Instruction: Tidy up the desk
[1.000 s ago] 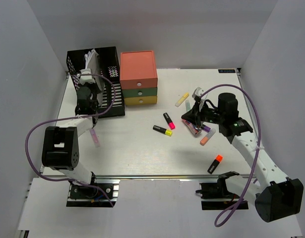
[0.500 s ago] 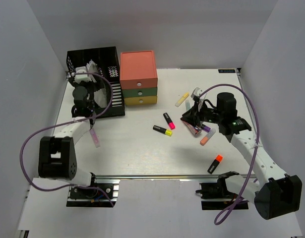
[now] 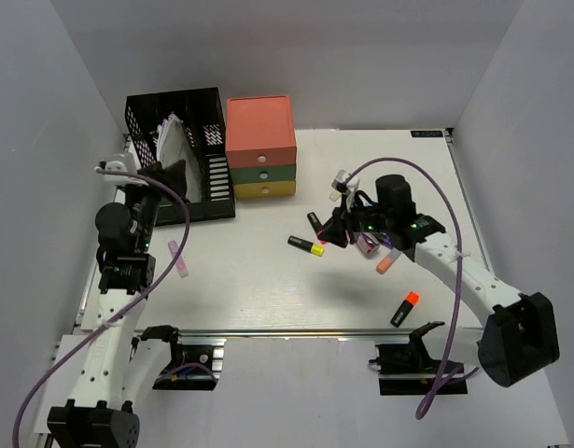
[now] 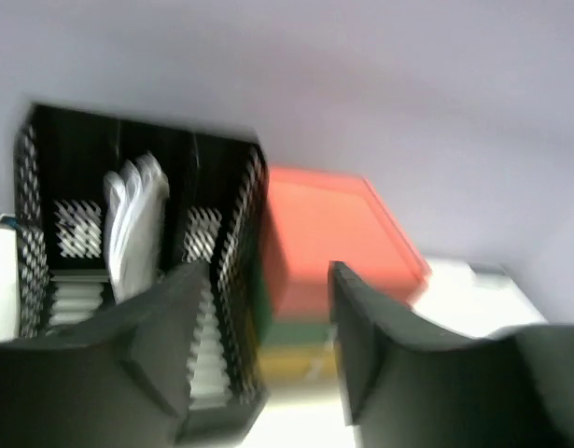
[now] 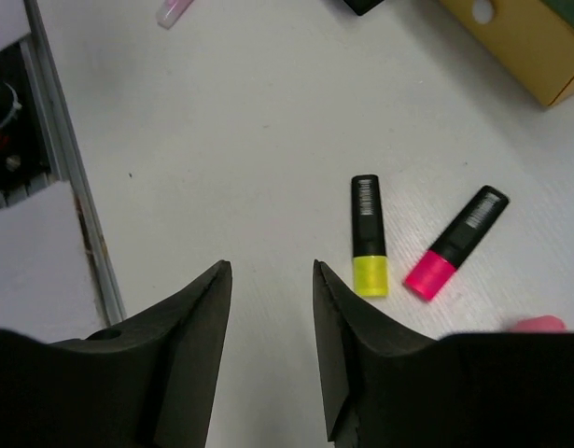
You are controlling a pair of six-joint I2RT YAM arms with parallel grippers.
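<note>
The desk [image 3: 259,289] is a white tabletop with highlighters scattered on its right half. My left gripper [image 3: 167,175] [image 4: 268,275] hangs open and empty in front of the black mesh rack [image 3: 201,117] [image 4: 53,149], where white papers [image 3: 170,135] [image 4: 137,219] stand. Well above the desk, my right gripper [image 3: 334,234] [image 5: 271,269] is open with nothing between its fingers. Below it lie a yellow highlighter [image 3: 306,245] [image 5: 368,236] and a pink highlighter [image 5: 455,243].
A coral, green and yellow drawer unit [image 3: 260,145] [image 4: 333,233] stands beside the rack. An orange highlighter [image 3: 405,308], a peach one [image 3: 386,262] and a cluster of markers [image 3: 369,245] lie by my right arm. A pale pink pen [image 3: 178,259] [image 5: 173,11] lies near the left arm.
My left gripper opened and drew back from the rack, leaving the white papers standing in it. My right gripper opened and shifted left from the marker cluster towards the yellow highlighter.
</note>
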